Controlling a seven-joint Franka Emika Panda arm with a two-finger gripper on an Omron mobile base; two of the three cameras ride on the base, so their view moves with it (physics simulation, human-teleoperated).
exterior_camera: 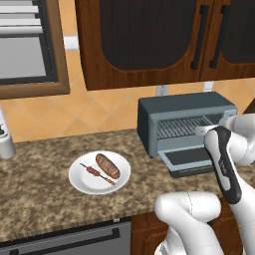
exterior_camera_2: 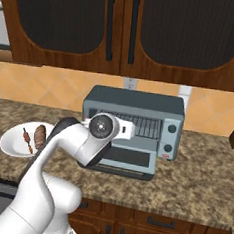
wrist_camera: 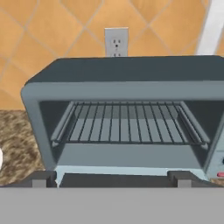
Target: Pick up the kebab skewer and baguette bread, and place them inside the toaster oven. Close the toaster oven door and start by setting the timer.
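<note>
Counter (exterior_camera: 45, 199) being occupied by toaster oven (exterior_camera: 184, 124), toaster oven door (exterior_camera: 191, 160) being held dropped open, wire rack (wrist_camera: 129, 122) being exposed. Plate (exterior_camera: 82, 182) being occupied by baguette bread (exterior_camera: 108, 166) beside kebab skewer (exterior_camera: 96, 174). Claw (wrist_camera: 112, 178) being held open, empty, facing oven.

A speckled brown granite bench (exterior_camera: 45, 194) runs beneath dark wooden wall cabinets (exterior_camera_2: 121, 29) with black bar handles; orange diagonal tiles (exterior_camera: 84, 112) line the wall; a white socket (wrist_camera: 116, 42) sits behind; wooden drawers (exterior_camera_2: 179, 227) stand below.
</note>
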